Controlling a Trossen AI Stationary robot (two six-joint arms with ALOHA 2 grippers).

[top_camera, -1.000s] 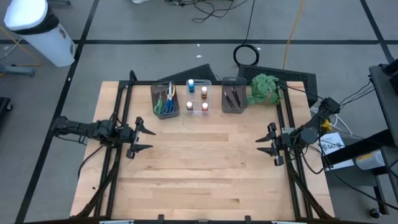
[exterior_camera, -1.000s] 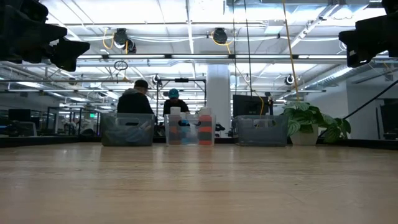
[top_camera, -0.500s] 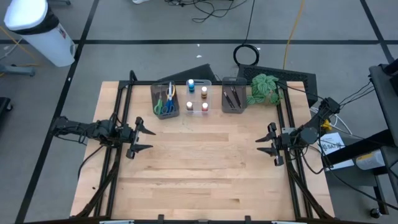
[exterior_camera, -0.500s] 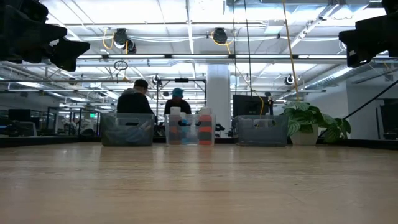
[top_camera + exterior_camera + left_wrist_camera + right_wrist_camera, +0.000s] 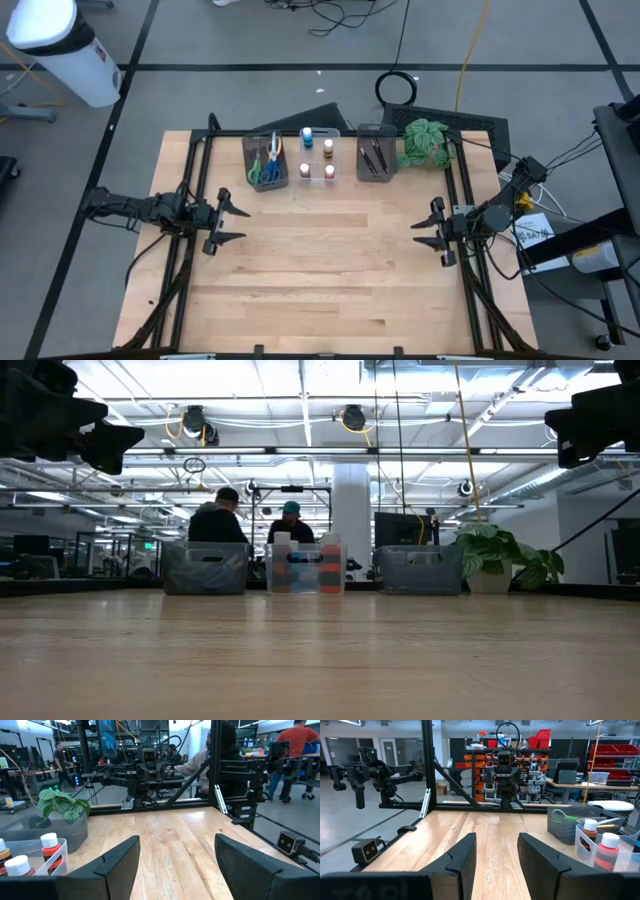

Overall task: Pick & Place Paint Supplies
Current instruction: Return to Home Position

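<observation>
Scissors (image 5: 266,168) with yellow, blue and green handles are seen standing in a grey bin (image 5: 246,152) at the far edge of the surface (image 5: 330,290). The pots (image 5: 317,155) are held in the clear bin (image 5: 300,148) beside it, and the brushes (image 5: 375,157) in a second grey bin (image 5: 360,165) next to the plant (image 5: 425,140). The left tool (image 5: 236,224) is held above the surface's left side, fingers spread wide and empty. The right tool (image 5: 420,231) is held above the right side, fingers partly open and empty.

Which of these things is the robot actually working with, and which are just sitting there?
Job: three scissors with yellow, blue and green handles; small round paint pots; thin dark brushes.
Just there: green leafy plant; white cylindrical floor container.
</observation>
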